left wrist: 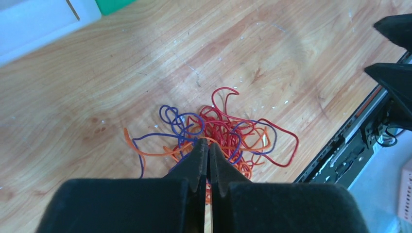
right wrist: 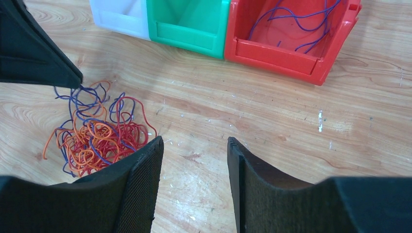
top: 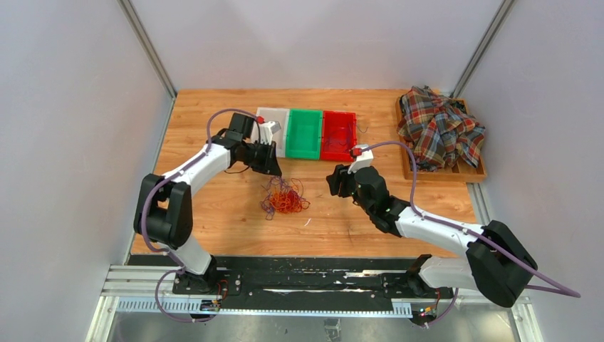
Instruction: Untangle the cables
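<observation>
The cables (top: 285, 197) lie as a loose tangle of red, orange and purple strands on the wooden table, also in the left wrist view (left wrist: 228, 131) and the right wrist view (right wrist: 97, 138). My left gripper (top: 273, 171) is above the bunch's far edge. Its jaws are pressed together (left wrist: 208, 144), and a purple strand runs up to their tip (right wrist: 73, 80). My right gripper (top: 333, 182) hovers to the right of the bunch, apart from it. It is open (right wrist: 194, 143) with bare wood between its fingers.
Three bins stand in a row behind the bunch: white (top: 271, 128), green (top: 304, 133) and red (top: 338, 135). A purple cable (right wrist: 301, 24) lies inside the red bin (right wrist: 277, 51). A plaid cloth (top: 438, 128) rests on a wooden tray (top: 477, 174) at the back right.
</observation>
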Controlling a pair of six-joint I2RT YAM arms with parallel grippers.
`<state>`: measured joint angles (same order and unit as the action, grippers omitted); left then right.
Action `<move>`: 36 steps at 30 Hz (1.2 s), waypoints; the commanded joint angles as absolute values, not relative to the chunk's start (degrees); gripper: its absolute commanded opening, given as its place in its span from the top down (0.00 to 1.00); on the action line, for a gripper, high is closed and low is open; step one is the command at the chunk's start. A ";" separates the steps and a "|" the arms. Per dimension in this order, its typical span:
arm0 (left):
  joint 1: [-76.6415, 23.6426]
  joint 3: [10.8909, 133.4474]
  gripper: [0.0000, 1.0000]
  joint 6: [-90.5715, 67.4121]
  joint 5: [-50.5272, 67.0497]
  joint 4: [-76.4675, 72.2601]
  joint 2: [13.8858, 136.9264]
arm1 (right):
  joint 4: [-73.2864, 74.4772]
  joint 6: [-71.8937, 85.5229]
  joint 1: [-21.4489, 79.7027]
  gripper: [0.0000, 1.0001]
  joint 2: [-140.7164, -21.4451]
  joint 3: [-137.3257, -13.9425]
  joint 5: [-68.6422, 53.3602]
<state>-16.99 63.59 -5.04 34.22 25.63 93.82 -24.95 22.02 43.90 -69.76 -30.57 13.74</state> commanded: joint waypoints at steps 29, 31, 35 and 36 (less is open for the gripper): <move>-16.96 82.69 0.99 -1.06 48.53 46.42 76.04 | -52.94 10.72 52.35 0.22 -83.61 -45.78 -0.02; -16.96 83.51 0.99 -1.26 48.89 46.73 75.83 | -52.98 10.93 52.56 0.22 -84.32 -46.29 0.34; -17.02 84.79 0.99 -1.91 49.75 46.97 75.36 | -54.10 11.48 52.84 0.22 -86.06 -47.02 1.32; -17.00 85.22 0.99 -1.94 50.01 47.12 75.35 | -54.29 11.55 52.87 0.22 -86.65 -47.48 1.38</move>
